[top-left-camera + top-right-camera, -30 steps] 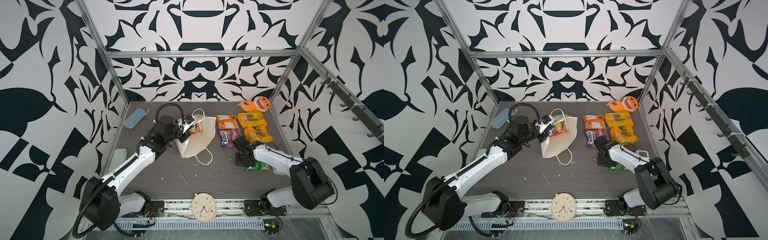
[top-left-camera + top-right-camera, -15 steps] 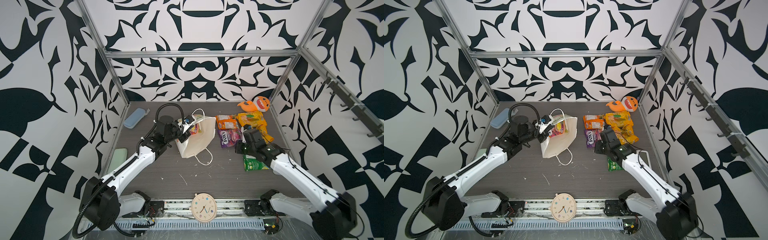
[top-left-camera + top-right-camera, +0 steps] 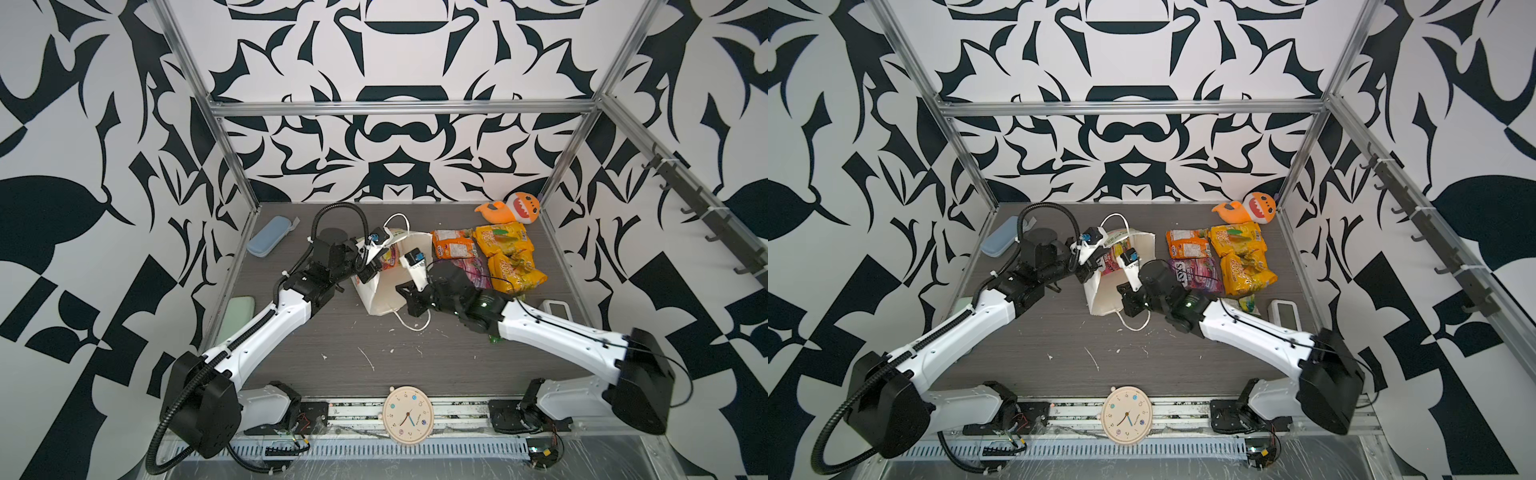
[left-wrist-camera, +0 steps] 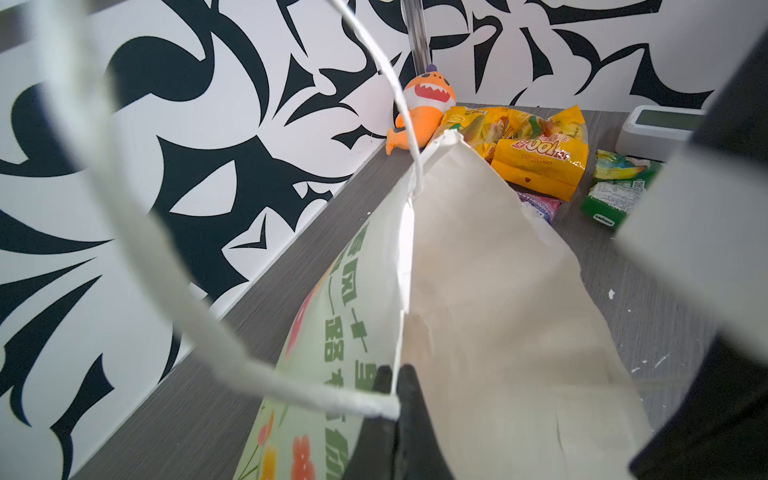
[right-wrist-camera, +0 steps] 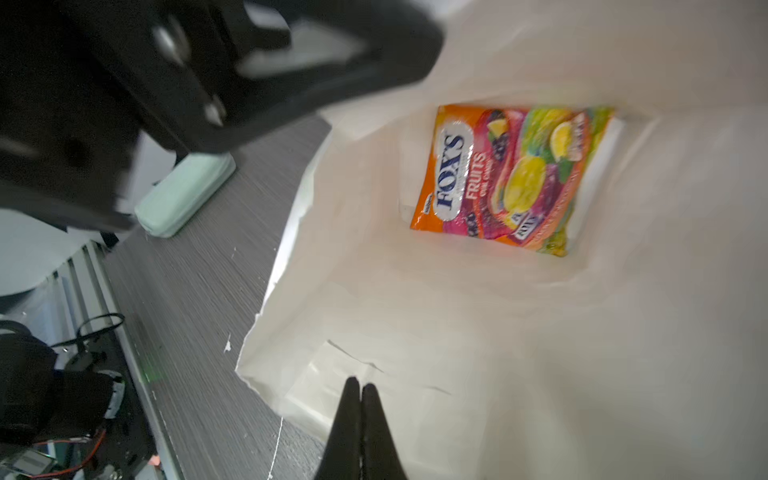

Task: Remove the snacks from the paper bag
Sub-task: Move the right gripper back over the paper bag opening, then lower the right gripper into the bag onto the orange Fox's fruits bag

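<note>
The white paper bag (image 3: pixel 384 293) (image 3: pixel 1106 297) stands mid-table with its mouth open. My left gripper (image 4: pixel 395 370) (image 3: pixel 368 272) is shut on the bag's rim beside a cord handle. My right gripper (image 5: pixel 360 384) (image 3: pixel 409 299) is shut and empty, just over the bag's near rim. An orange-red FOX'S packet (image 5: pixel 511 178) (image 3: pixel 1115 259) lies at the bottom of the bag. To the bag's right lie other snacks: an orange packet (image 3: pixel 453 245), two yellow packets (image 3: pixel 505 239), a purple FOX'S packet (image 3: pixel 1196 272) and a green packet (image 4: pixel 615 191).
An orange plush shark (image 3: pixel 511 208) sits in the back right corner. A light-blue case (image 3: pixel 268 235) lies at the back left and a pale green case (image 3: pixel 237 313) by the left wall. A small white device (image 3: pixel 557 309) sits near the right wall, a clock (image 3: pixel 408 414) at the front edge.
My right arm has swung left from the green packet to the bag's mouth, gripper shut and empty. My left gripper has kept its hold on the bag's rim.
</note>
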